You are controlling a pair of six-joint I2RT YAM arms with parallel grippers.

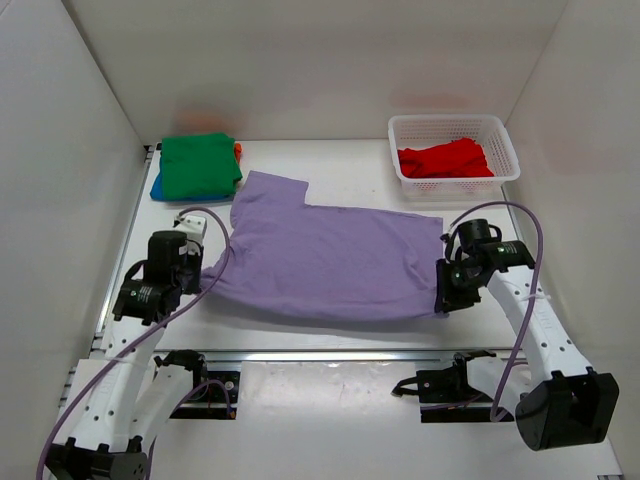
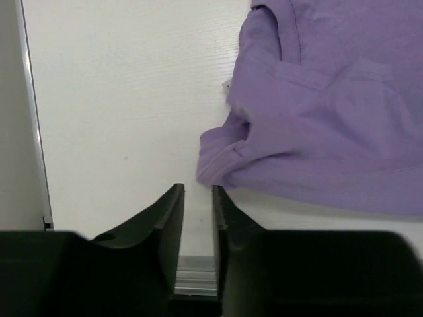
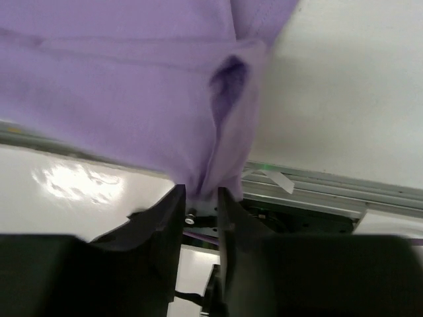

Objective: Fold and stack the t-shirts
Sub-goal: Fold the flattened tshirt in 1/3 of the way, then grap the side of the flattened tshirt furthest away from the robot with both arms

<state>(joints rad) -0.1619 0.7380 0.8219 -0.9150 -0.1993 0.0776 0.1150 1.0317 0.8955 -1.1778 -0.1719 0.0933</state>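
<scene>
The lavender t-shirt (image 1: 330, 255) lies across the middle of the white worktop (image 1: 345, 180). It is soft matte cotton, spread wide and mostly flat, with one short sleeve angled toward the back left and shallow wrinkles along its near hem. In the left wrist view its near left corner is bunched into a small rolled fold with a stitched edge.

At the back left sits a neat square stack. The green t-shirt (image 1: 198, 165) is on top, a blue t-shirt (image 1: 158, 187) shows at the stack's left edge, and a sliver of the orange t-shirt (image 1: 238, 150) shows at its right. The red t-shirt (image 1: 445, 160) lies crumpled in a white plastic mesh basket (image 1: 460, 189) at the back right.

The left arm reaches up along the left side. Its left end effector (image 2: 198, 198) hangs over bare worktop just beside the shirt's rolled corner. Its black fingers (image 2: 168, 218) stand a narrow slot apart with nothing between them.

The right arm bends in from the right. The right end effector (image 3: 198, 191) sits at the shirt's near right corner by the aluminium rail (image 1: 330, 355). A gathered tuck of lavender cloth is drawn down into the slim gap between its fingers (image 3: 165, 218), which are opening and letting it go.
</scene>
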